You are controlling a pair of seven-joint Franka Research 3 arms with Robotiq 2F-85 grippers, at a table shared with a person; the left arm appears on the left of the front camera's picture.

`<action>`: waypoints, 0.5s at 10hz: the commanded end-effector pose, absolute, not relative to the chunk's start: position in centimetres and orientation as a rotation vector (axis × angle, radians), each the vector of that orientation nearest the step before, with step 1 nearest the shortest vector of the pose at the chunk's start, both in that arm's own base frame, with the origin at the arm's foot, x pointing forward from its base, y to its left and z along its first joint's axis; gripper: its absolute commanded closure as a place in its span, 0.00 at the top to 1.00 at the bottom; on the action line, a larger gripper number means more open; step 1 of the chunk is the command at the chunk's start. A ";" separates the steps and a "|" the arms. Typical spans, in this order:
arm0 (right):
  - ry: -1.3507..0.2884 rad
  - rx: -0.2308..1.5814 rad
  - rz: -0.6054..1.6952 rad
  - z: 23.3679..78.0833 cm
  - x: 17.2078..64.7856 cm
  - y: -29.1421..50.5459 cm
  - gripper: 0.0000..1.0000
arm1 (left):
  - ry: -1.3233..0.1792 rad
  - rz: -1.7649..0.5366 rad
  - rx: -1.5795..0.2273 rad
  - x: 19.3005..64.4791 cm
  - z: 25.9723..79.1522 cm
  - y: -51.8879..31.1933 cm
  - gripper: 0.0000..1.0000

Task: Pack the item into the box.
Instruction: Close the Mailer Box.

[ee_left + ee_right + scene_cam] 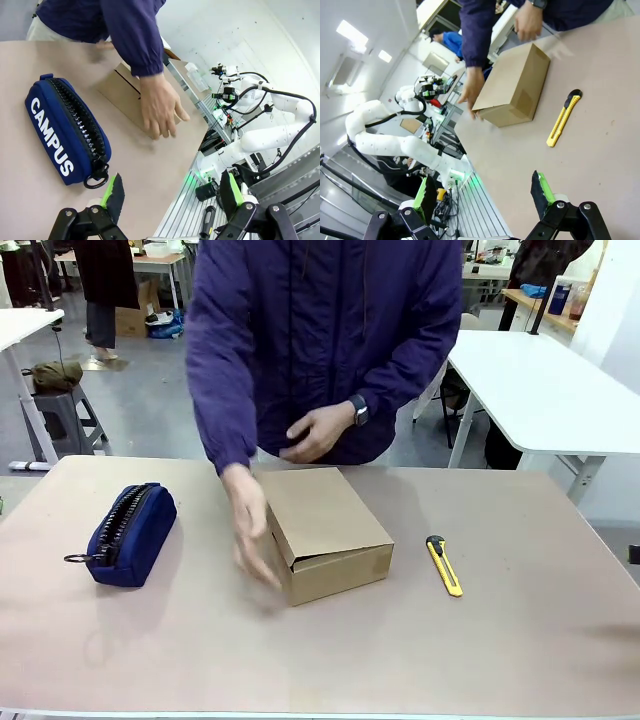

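The brown cardboard box (330, 525) sits at mid-table with its lid flap down; it also appears as the box (120, 90) and the box (512, 90) in the wrist views. A person's hand (250, 535) rests blurred against the box's left side, the other hand (318, 430) hovering behind it. The item is out of view. My left gripper (172, 195) is open above the table's near left edge, nothing between its fingers. My right gripper (484, 196) is open near the right edge, also with nothing in it.
A navy zippered pouch (130, 533) marked CAMPUS lies left of the box. A yellow-and-black utility knife (444, 565) lies to its right. The person in a purple jacket (320, 340) leans over the far edge. Bare tabletop (350, 660) stretches along the near side.
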State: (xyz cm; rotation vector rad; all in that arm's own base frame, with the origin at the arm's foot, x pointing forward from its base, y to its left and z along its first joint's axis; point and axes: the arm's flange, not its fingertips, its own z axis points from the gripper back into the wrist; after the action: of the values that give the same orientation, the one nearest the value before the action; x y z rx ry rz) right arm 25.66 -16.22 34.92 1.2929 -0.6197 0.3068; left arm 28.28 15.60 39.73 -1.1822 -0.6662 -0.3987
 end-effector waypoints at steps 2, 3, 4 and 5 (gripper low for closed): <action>-0.625 1.286 0.314 35.2 25.7 -16.2 1.00 | -0.655 -0.410 -1.178 27.9 39.9 15.6 1.00; -0.625 1.286 0.314 35.2 25.7 -16.2 1.00 | -0.655 -0.410 -1.178 27.9 39.9 15.6 1.00; -0.625 1.286 0.314 35.2 25.7 -16.2 1.00 | -0.655 -0.410 -1.178 27.9 39.9 15.6 1.00; -0.625 1.286 0.314 35.2 25.7 -16.2 1.00 | -0.655 -0.410 -1.178 27.9 39.9 15.6 1.00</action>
State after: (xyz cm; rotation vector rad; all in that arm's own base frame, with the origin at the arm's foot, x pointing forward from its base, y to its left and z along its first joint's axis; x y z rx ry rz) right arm 25.66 -16.22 34.92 1.2929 -0.6197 0.3068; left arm 28.28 15.60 39.73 -1.1820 -0.6656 -0.3990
